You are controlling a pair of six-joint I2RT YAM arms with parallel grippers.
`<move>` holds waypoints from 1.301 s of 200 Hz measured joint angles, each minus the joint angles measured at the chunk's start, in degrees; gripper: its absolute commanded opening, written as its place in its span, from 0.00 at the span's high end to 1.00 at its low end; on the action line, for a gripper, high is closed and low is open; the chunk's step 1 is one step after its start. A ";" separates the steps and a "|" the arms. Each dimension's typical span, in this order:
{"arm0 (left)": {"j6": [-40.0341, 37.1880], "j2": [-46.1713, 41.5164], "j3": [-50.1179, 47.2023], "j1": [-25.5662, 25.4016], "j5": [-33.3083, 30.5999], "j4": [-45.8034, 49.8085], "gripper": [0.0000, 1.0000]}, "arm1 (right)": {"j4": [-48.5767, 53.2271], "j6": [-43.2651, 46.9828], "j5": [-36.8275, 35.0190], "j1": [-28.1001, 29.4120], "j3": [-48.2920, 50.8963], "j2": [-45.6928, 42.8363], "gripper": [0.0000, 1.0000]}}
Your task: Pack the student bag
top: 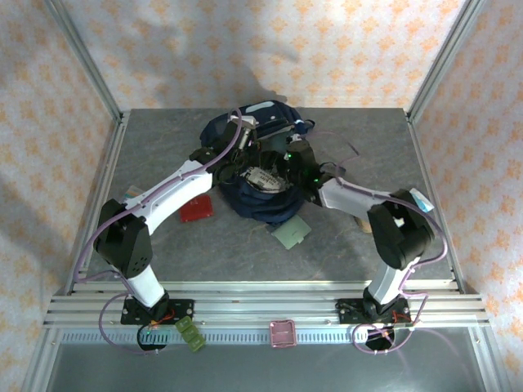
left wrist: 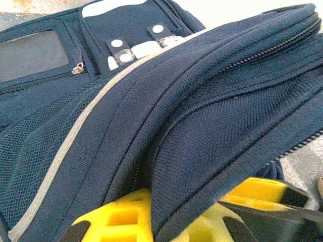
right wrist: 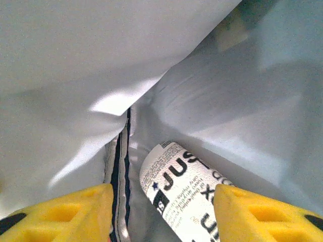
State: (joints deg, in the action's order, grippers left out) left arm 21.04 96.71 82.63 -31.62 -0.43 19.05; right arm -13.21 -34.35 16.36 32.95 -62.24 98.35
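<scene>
The student bag (top: 253,204) lies mid-table (top: 163,139), nearer the far edge. It is soft, floppy fabric, and I judge it will sag shut unless I hold it by the edge of its opening. Its long axis seems to run from far edge to near edge, mouth upward. My left gripper (left wrist: 186,214) pinches that edge. My right gripper (right wrist: 161,217) stands parted astride a printed tube (right wrist: 181,196) inside the bag.
</scene>
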 measured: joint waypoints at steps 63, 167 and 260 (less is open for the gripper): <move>0.15 0.00 -0.31 -0.02 0.48 -0.33 1.00 | 11.58 -1.29 -0.22 0.09 3.28 -0.63 0.39; 0.59 0.00 -0.87 -0.59 1.49 -0.46 1.00 | 5.97 -9.73 10.71 2.29 2.62 5.88 0.71; 2.95 -2.10 -3.63 -1.90 2.21 -2.14 1.00 | -18.88 -16.96 15.04 1.25 -3.69 17.07 0.74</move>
State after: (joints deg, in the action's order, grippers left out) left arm 23.99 94.61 79.00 -33.52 1.78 16.91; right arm -32.10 -51.31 31.40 34.20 -65.93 115.42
